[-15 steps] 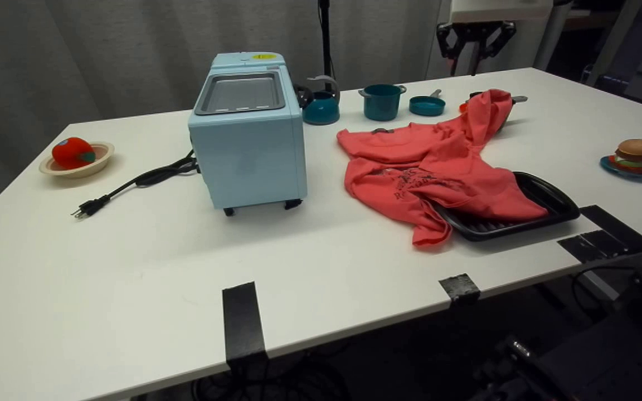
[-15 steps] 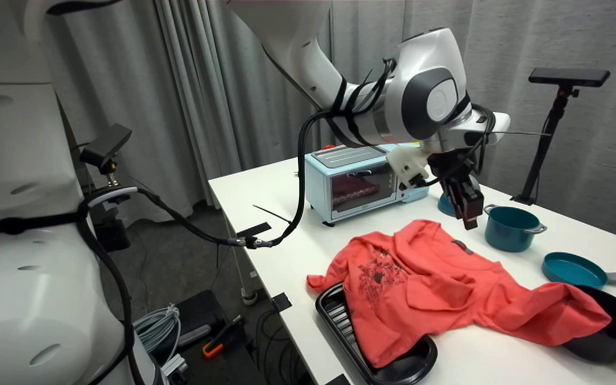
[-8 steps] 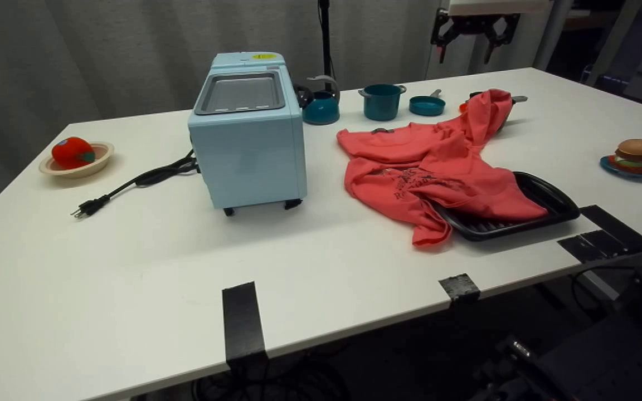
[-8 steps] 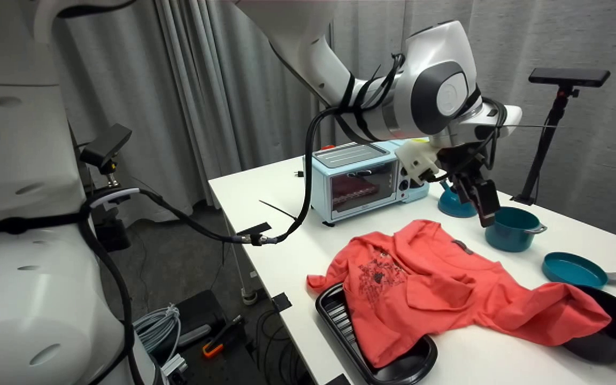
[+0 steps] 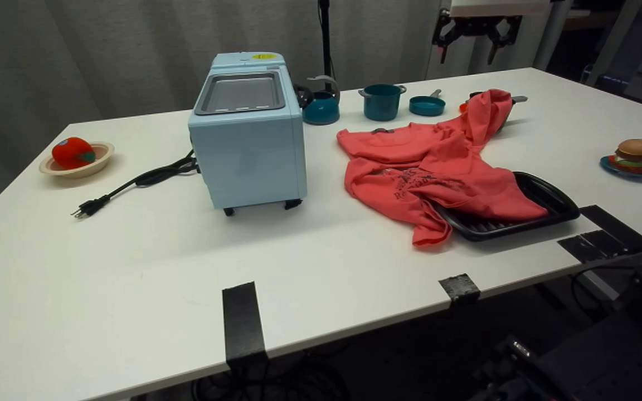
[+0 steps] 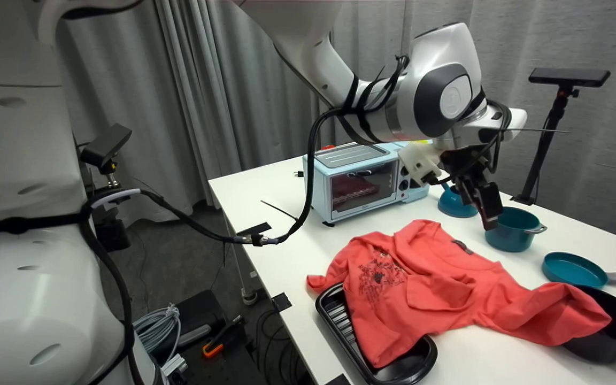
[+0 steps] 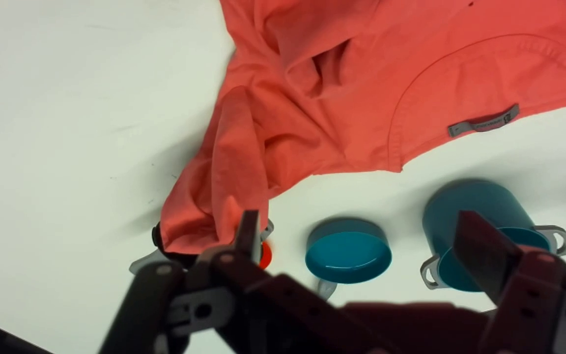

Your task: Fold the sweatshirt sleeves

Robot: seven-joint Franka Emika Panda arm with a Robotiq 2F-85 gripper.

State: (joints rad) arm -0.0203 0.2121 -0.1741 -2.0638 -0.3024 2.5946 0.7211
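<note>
The coral-red sweatshirt point(image 6: 431, 289) lies rumpled, its printed chest facing up and its lower part over a black ribbed tray point(image 6: 335, 305). One sleeve point(image 6: 559, 315) stretches out and drapes onto a black pot. The other sleeve point(image 5: 431, 229) comes off the body beside the tray, its cuff on the table; most of it is bunched. In the wrist view the neckline and its grey label point(image 7: 484, 121) show. My gripper point(image 5: 466, 60) hangs above the table, apart from the cloth. Its fingers point(image 7: 247, 233) are spread wide with nothing between them.
A teal pot point(image 6: 511, 230) and a teal pan point(image 6: 575, 270) stand close to the neckline side. The black pot point(image 6: 615, 331) is under the draped cuff. A light-blue oven point(image 5: 248, 156) and a kettle point(image 5: 321, 108) stand nearby; a toy burger point(image 5: 637, 153) is farther off.
The fingers have spread from a narrow gap to a wide one. The gripper has risen a little and shifted away from the robot's base. The sweatshirt lies as before.
</note>
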